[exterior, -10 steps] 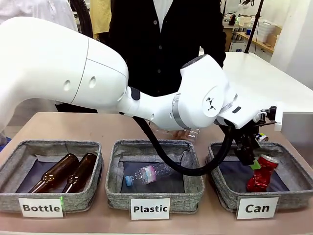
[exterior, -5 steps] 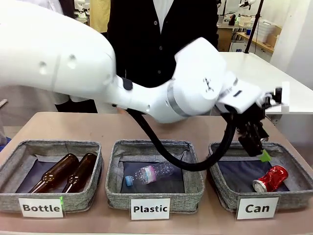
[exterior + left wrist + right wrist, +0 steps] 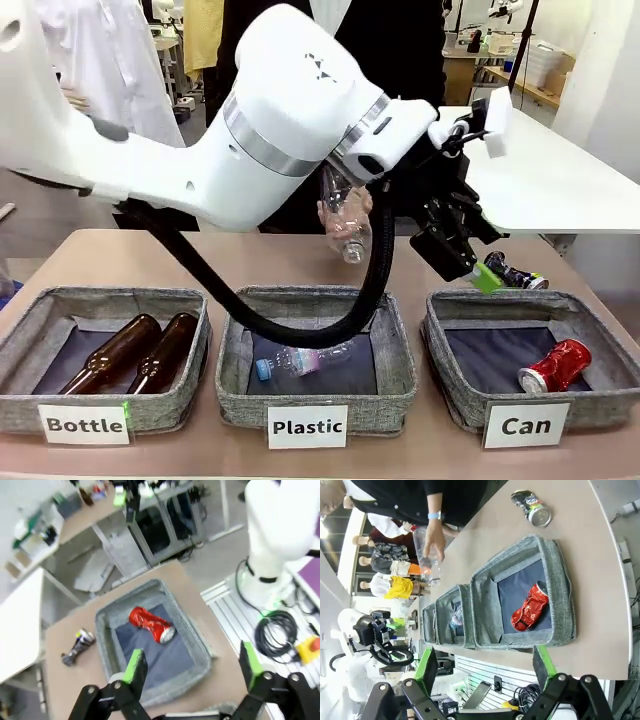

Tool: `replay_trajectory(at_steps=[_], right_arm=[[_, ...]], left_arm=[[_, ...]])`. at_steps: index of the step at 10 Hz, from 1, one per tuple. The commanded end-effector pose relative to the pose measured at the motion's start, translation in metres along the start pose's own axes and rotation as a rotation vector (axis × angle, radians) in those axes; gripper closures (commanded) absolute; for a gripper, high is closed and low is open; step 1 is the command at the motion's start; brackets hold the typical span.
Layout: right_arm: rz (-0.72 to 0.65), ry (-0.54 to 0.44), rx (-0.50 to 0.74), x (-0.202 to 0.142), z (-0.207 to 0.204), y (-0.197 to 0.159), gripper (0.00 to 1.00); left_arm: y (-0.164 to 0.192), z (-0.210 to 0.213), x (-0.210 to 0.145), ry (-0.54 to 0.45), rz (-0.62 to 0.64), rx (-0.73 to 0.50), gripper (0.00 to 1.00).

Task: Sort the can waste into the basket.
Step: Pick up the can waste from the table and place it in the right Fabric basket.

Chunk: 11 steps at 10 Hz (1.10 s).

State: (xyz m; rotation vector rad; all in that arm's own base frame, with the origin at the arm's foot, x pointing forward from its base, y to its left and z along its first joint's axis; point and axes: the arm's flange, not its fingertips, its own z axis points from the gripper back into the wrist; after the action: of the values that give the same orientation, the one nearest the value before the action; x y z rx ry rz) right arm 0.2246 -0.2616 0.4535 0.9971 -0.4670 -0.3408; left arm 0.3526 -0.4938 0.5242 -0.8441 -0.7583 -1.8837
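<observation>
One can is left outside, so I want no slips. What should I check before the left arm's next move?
1. Red can inside the Can basket: ok.
2. Dark can in that basket: not ok; it lies on the table behind it.
3. Left hand open, empty: ok.
4. Person's hand away from the Dark can: ok; it holds a plastic bottle above the Plastic basket.
5. Right hand open: ok.

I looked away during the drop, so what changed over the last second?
The left gripper let go of the red can, which now lies on its side in the Can basket; the gripper, open, rose and drew back toward the middle. A person's hand holding a clear bottle has come into sight behind the arm. The dark can and brown bottles stayed put.
</observation>
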Motion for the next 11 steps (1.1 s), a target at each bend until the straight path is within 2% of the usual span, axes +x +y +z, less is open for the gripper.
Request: replay_trajectory(at_steps=[1, 3, 5, 8, 11], right_arm=[[-0.021, -0.023, -0.027, -0.003, -0.008, 0.001, 0.00], [-0.010, -0.018, -0.030, -0.005, -0.006, -0.002, 0.00], [-0.042, -0.024, -0.020, 0.000, -0.008, -0.009, 0.00], [-0.032, -0.013, -0.017, -0.002, -0.007, -0.013, 0.00], [-0.035, -0.018, -0.012, -0.002, -0.006, -0.013, 0.00]], left_arm=[[-0.012, -0.046, 0.010, -0.127, -0.130, -0.022, 0.05], [0.006, -0.089, 0.034, -0.060, -0.184, -0.006, 0.05], [0.023, -0.118, 0.040, -0.003, -0.161, -0.055, 0.05], [0.029, -0.136, 0.041, 0.020, -0.168, -0.047, 0.05], [0.030, -0.134, 0.039, 0.021, -0.168, -0.039, 0.05]])
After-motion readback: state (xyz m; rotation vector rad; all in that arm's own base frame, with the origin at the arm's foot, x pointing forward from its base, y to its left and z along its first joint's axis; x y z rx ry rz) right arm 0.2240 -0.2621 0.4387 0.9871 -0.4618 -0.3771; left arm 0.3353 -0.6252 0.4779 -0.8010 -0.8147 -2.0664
